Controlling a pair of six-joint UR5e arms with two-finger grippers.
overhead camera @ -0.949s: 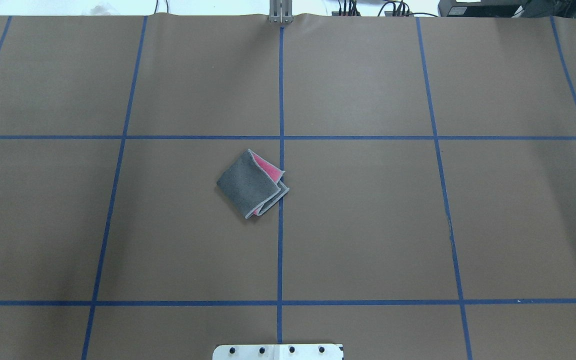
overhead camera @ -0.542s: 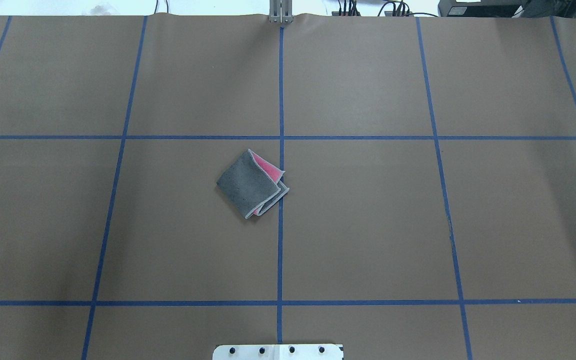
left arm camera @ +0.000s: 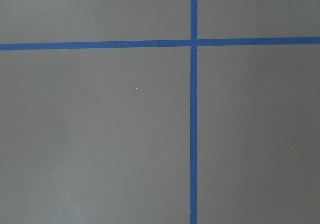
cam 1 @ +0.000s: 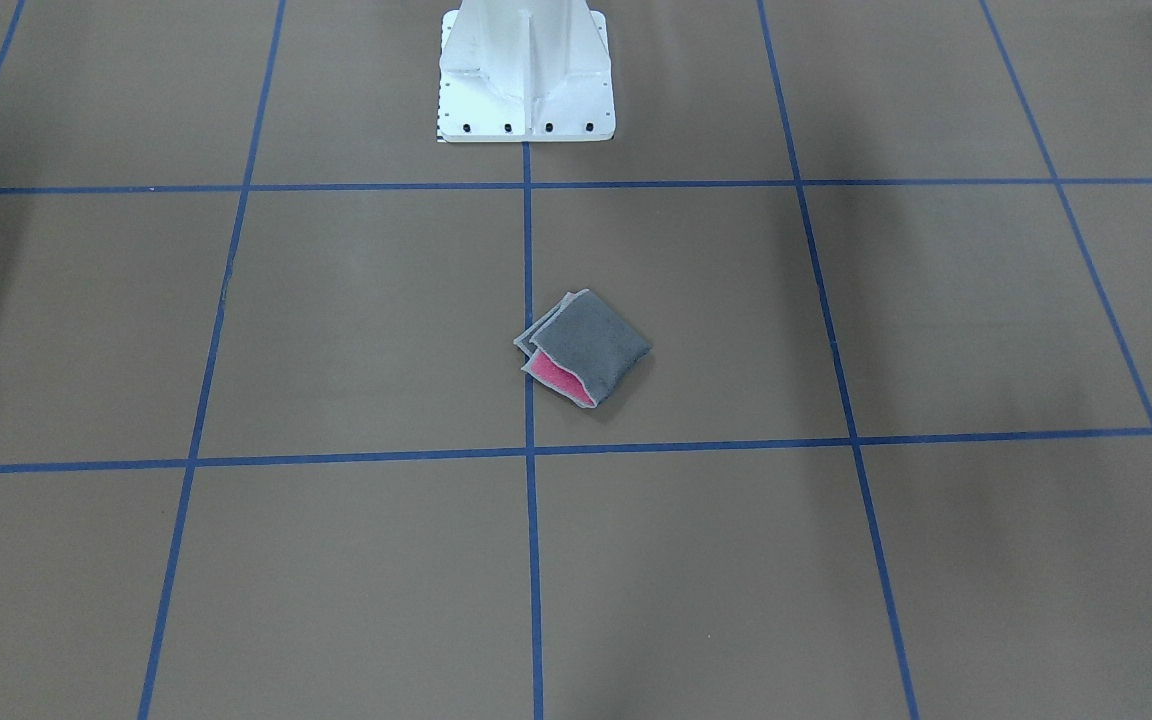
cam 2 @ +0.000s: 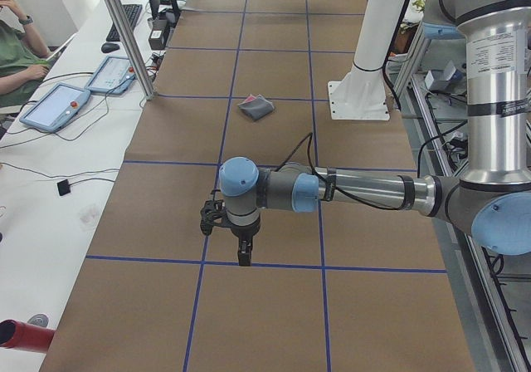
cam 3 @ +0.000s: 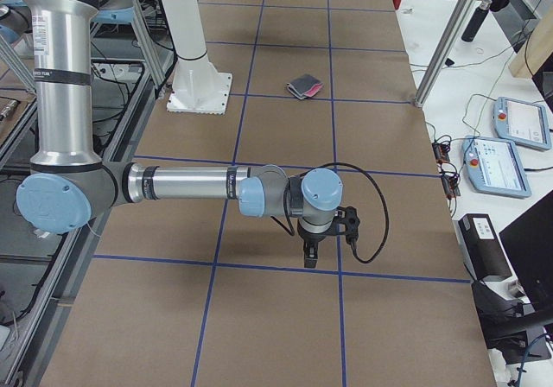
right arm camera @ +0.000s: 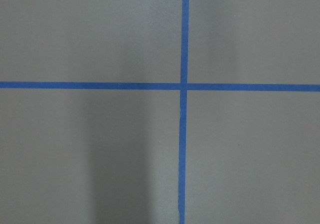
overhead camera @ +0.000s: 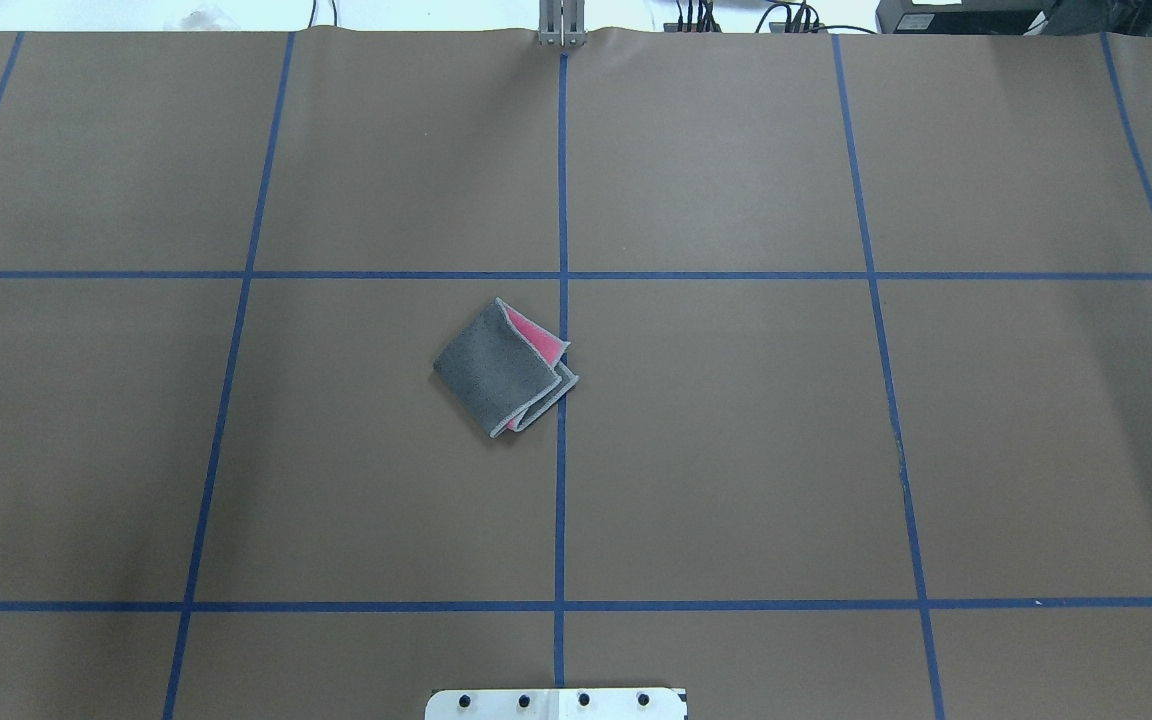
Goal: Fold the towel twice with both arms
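Left gripper (cam 2: 243,254) and right gripper (cam 3: 309,255), both of untellable openness, hover far from one folded towel (overhead camera: 496,368).

brown table cover (overhead camera: 736,450) | blue tape grid (overhead camera: 563,200) | white side bench (cam 2: 33,189): pendant (cam 2: 54,106), keyboard (cam 2: 131,17) | seated person (cam 2: 17,52)

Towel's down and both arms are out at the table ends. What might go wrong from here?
1. The towel is folded unevenly: its pink face peeks out and the stitched edges are staggered, so the layers may spring open.
2. The left hand and right hand hang high over the brown table cover; a sweep inward at that height would pass above the towel.
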